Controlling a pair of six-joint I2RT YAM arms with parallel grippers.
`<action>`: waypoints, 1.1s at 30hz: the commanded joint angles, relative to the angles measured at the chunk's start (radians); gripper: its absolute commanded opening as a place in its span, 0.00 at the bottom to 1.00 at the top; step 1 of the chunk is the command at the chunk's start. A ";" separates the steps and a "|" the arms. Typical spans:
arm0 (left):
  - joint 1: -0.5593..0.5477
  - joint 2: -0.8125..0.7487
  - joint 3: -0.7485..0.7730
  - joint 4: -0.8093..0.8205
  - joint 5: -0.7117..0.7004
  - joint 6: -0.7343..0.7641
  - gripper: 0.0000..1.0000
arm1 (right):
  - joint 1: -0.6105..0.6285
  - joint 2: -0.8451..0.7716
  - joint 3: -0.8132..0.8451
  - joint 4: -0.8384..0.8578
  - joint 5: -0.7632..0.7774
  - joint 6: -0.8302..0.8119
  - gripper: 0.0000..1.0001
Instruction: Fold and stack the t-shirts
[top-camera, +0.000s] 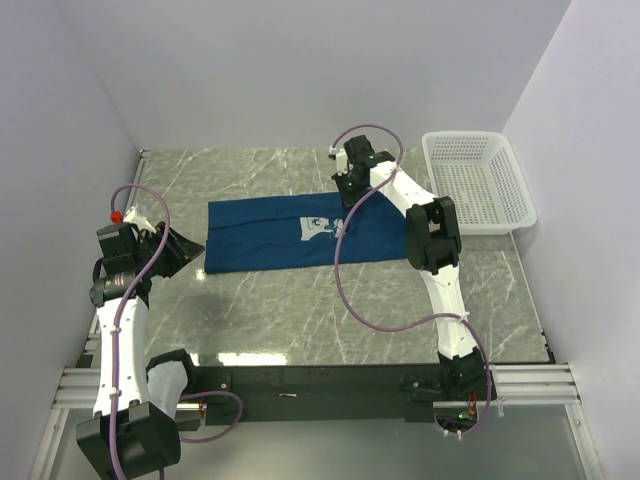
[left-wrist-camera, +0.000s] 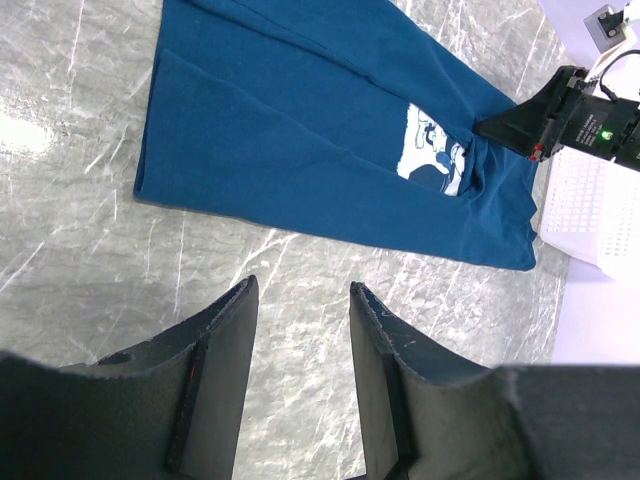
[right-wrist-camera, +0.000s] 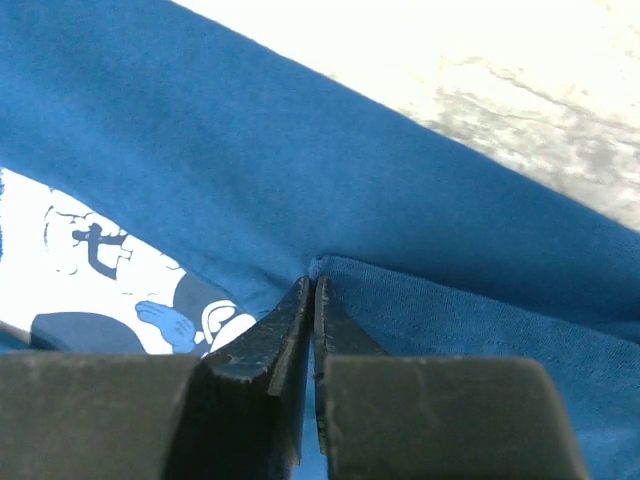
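Dark blue t-shirt (top-camera: 260, 238), white print (top-camera: 322, 229), perhaps cartoon; white basket (top-camera: 478, 182); grey-veined table (top-camera: 300, 310).

Item count, as seen from all three views:

- T-shirts: one dark blue short-sleeved cotton t-shirt (top-camera: 270, 240), with one white square cartoon print (top-camera: 320, 228).
- Baskets: one white plastic mesh basket (top-camera: 480, 185).
- Work surfaces: one grey marbled table top (top-camera: 300, 310).
- Arms: two white-and-black robot arms, one left arm (top-camera: 118, 330) and one right arm (top-camera: 440, 280).
- Grippers: two black two-finger units, one left gripper (left-wrist-camera: 300, 290) and one right gripper (right-wrist-camera: 312, 285), with four fingers in total.
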 joint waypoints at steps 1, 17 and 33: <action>0.005 0.000 0.000 0.032 0.019 0.018 0.48 | 0.013 -0.072 0.034 0.002 -0.046 -0.003 0.09; 0.000 0.050 -0.018 0.056 0.069 0.007 0.50 | 0.002 -0.450 -0.206 -0.094 -0.536 -0.517 0.65; -0.540 0.864 0.561 0.172 0.003 0.419 0.71 | -0.289 -1.372 -1.192 0.219 -0.935 -0.528 0.89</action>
